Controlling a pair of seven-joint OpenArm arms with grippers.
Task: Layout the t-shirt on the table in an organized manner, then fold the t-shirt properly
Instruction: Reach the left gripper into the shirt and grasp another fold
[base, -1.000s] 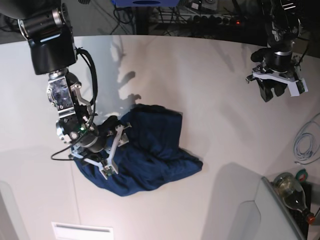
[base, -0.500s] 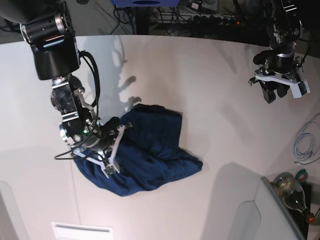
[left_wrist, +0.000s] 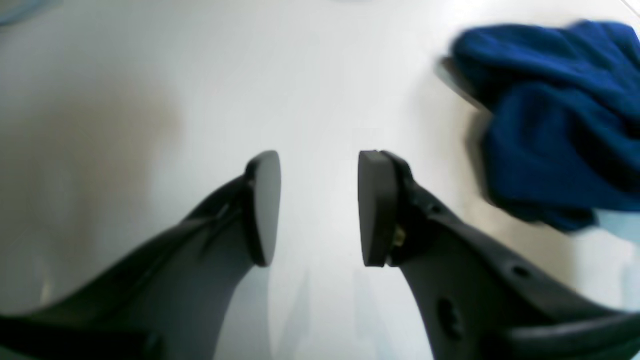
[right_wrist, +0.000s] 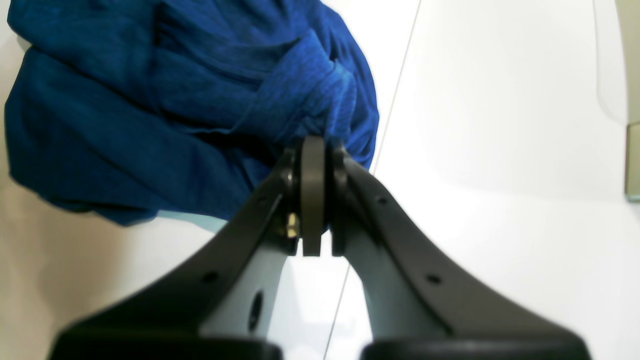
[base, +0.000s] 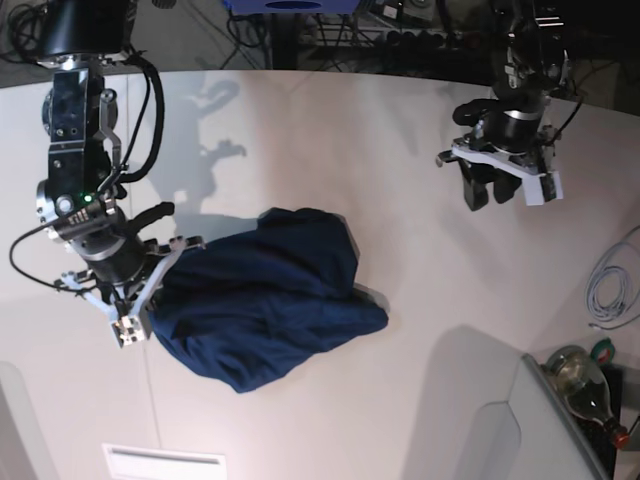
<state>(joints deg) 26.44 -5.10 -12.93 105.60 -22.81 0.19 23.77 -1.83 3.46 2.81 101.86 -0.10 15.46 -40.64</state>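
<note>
The dark navy t-shirt (base: 270, 300) lies bunched in a heap on the white table (base: 350, 130). My right gripper (base: 155, 285) sits at the heap's left edge, on the left of the base view. The right wrist view shows this gripper (right_wrist: 314, 147) shut on a gathered fold of the t-shirt (right_wrist: 175, 100). On the far right of the table my left gripper (base: 487, 195) hangs over bare tabletop, well away from the cloth. In its own view the left gripper (left_wrist: 317, 205) is open and holds nothing, with the t-shirt (left_wrist: 560, 115) at the upper right.
A thin dark seam (right_wrist: 395, 100) crosses the table beside the shirt. A pale cable (base: 610, 285) lies at the right edge, with a bottle (base: 585, 385) and a grey panel (base: 500, 430) at the lower right. A white label (base: 165, 462) sits at the front edge.
My right gripper has closed on the shirt's left edge and drawn it leftward, so the heap has shifted and stretched that way. The left arm has moved inward, toward the table's middle.
</note>
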